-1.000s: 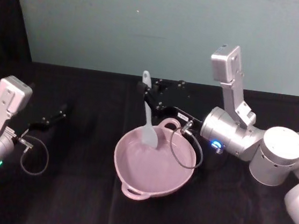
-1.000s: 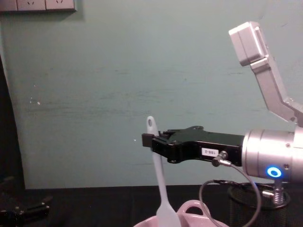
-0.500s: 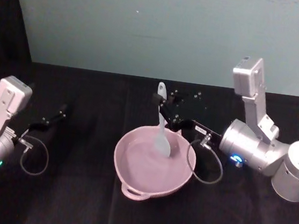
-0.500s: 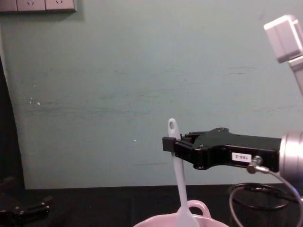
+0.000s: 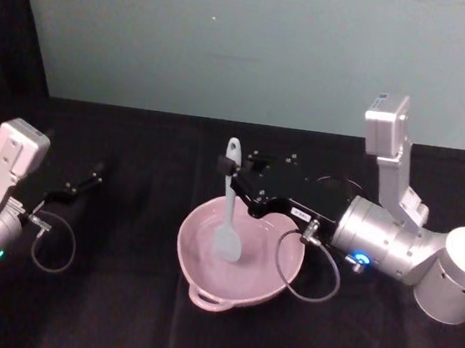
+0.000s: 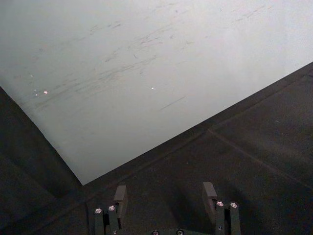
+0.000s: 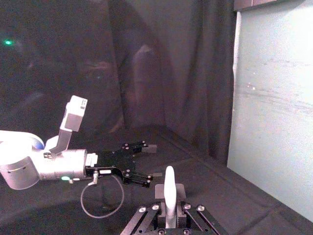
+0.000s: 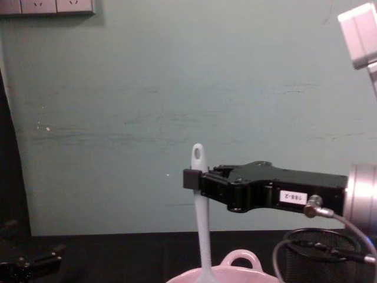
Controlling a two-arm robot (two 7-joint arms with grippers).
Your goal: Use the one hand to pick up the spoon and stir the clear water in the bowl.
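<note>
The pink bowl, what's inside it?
The flat blade of the white plastic spoon stands inside the pale pink bowl, held upright by the black right gripper. Clear water cannot be made out. The left gripper sits parked apart.

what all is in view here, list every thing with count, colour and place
spoon: one, white, upright, blade down in the bowl, handle held near its top
bowl: one, pale pink, middle of the table
wire-mesh cup: one, black, behind the bowl to the right
table: one, black cover
wall: one, pale teal, behind the table
wall sockets: a row, white, high on the wall at left
curtain: one, black, far left
right gripper: one, black, over the bowl's far rim, shut on the spoon
left gripper: one, black, parked at the table's left, open, holding nothing
</note>
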